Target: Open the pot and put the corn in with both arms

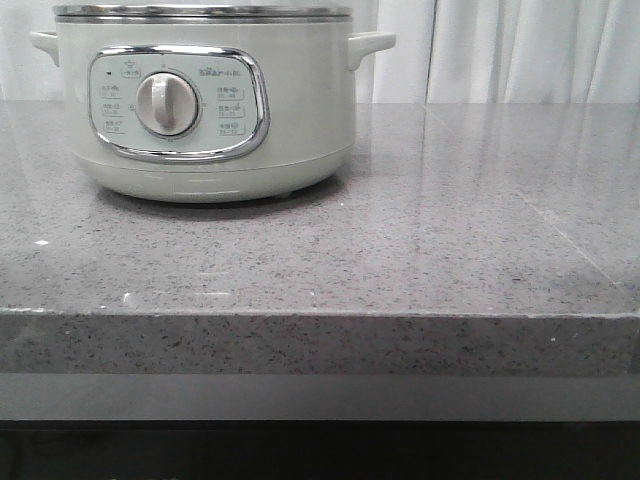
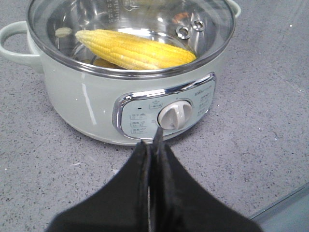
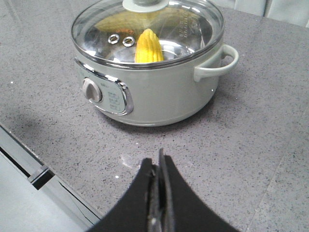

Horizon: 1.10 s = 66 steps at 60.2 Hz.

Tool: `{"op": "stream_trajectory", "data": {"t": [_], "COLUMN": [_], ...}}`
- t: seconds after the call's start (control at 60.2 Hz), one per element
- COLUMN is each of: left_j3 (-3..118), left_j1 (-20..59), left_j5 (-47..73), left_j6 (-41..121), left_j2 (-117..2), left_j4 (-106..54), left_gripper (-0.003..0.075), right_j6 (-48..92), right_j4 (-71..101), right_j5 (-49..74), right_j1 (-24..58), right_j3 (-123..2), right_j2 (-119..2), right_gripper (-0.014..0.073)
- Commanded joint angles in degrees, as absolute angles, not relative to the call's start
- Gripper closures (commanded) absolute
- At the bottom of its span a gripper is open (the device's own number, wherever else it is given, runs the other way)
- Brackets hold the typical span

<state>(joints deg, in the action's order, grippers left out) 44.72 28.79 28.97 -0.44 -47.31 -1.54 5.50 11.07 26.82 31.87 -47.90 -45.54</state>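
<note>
Corn (image 2: 137,50) under lid, wrist views only

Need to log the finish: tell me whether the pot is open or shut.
Shut. The glass lid sits on the rim of the pot, with the corn visible inside through it.

Kitchen-like setup, speckled grey stone bench (image 1: 400,250) with a thick front edge, electric pot (image 1: 205,100) near its back left, white curtains (image 1: 520,50) behind
</note>
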Motion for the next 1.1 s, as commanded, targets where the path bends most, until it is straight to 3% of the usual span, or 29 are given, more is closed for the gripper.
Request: {"op": "stream_trajectory", "data": {"t": [0.0, 0.282, 0.615, 0.864, 1.08], "left_j3": [44.9, 26.0, 8.6, -1.3, -1.1], "left_j1": [28.9, 18.1, 4.6, 2.7, 2.7], "left_j5": [23.1, 4.6, 2.7, -5.2, -3.5], "left_j6": [-0.4, -0.4, -0.4, -0.4, -0.4], "left_j2": [-46.5, -31.0, -9.1, 0.7, 1.3], "left_j4": [-2.1, -1.9, -5.0, -5.0, -5.0], "left_gripper": [0.0741, 0.0741, 0.0741, 0.0741, 0.0741], "right_j6": [5.9, 5.9, 5.9, 5.9, 5.9], "right_j4": [11.0, 11.0, 11.0, 11.0, 11.0], "right_j5": [22.9, 23.1, 23.1, 23.1, 23.3], "right_j1": [31.7, 31.7, 31.7, 31.7, 31.7], "right_j3": [-49.3, -49.3, -49.3, -49.3, -49.3], "right_j2": [-45.5, -45.5, -45.5, -45.5, -45.5], "right_gripper": [0.0662, 0.0662, 0.0662, 0.0662, 0.0662]}}
